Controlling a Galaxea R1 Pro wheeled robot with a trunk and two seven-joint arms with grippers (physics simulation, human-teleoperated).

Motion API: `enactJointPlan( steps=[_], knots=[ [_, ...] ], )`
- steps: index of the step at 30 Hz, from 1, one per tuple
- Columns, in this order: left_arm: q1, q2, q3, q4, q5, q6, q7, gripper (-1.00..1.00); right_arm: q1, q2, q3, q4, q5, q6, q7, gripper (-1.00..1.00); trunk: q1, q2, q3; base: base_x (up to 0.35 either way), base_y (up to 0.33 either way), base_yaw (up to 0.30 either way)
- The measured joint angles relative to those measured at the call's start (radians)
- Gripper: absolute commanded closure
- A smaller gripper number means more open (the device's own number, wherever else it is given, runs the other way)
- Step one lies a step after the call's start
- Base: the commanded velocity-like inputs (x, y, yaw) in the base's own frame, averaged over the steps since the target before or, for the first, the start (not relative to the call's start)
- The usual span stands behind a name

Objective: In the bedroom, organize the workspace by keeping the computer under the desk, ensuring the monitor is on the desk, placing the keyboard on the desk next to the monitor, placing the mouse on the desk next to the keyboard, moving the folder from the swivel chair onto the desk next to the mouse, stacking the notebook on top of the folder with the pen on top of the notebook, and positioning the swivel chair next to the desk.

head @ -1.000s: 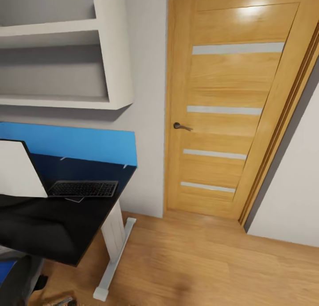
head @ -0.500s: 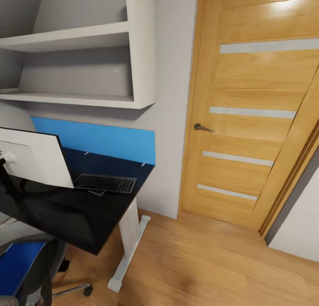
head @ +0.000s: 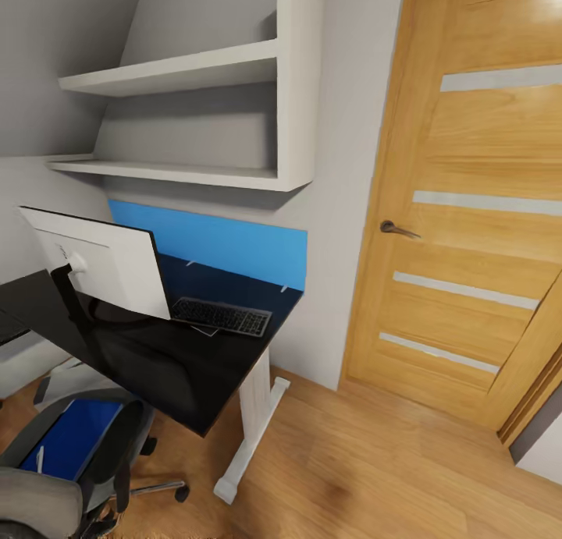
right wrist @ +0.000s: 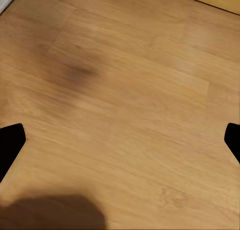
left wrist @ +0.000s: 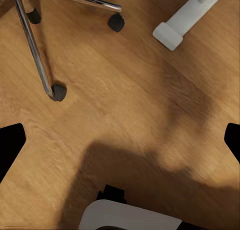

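The view has swung left over the last second, so the swivel chair [head: 74, 461] with the blue folder [head: 70, 437] on its seat now shows off the table's [head: 179, 383] front edge, handy since the folder goes first. The monitor [head: 101, 262] and keyboard [head: 221, 317] sit along the back edge. Both arms hang low over the floor [right wrist: 130, 105], left tool [left wrist: 120, 140] and right tool [right wrist: 120, 140] with fingers spread apart, empty.

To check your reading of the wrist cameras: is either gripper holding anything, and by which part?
Nothing is held. Both the left gripper and right gripper have jaws spread wide over bare wooden floor.
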Motion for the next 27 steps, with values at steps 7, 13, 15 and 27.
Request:
enactJointPlan(
  steps=[7, 13, 15, 27],
  knots=[
    [0.0, -0.001, 0.0, 0.001, -0.001, 0.001, -0.001, -1.0, 0.0, 0.0, 0.0, 0.0, 0.0, 0.0, 0.0, -1.0, 0.0, 0.0, 0.0, 0.0, -0.055, 0.278],
    [0.0, -0.001, -0.001, 0.001, -0.001, 0.001, -0.001, -1.0, 0.0, 0.001, 0.0, 0.0, 0.0, 0.0, 0.0, -1.0, 0.0, 0.0, 0.0, 0.0, -0.222, 0.278],
    [0.0, -0.001, -0.001, 0.0, -0.001, 0.001, -0.001, -1.0, 0.0, 0.001, 0.001, 0.0, 0.001, 0.001, 0.0, -1.0, 0.0, 0.0, 0.0, 0.0, -0.248, 0.277],
    [0.0, -0.003, -0.002, -0.008, -0.001, 0.0, -0.004, -1.0, 0.0, 0.001, -0.003, 0.029, 0.011, -0.052, 0.001, -1.0, 0.0, 0.0, -0.001, 0.0, -0.124, 0.277]
  ],
)
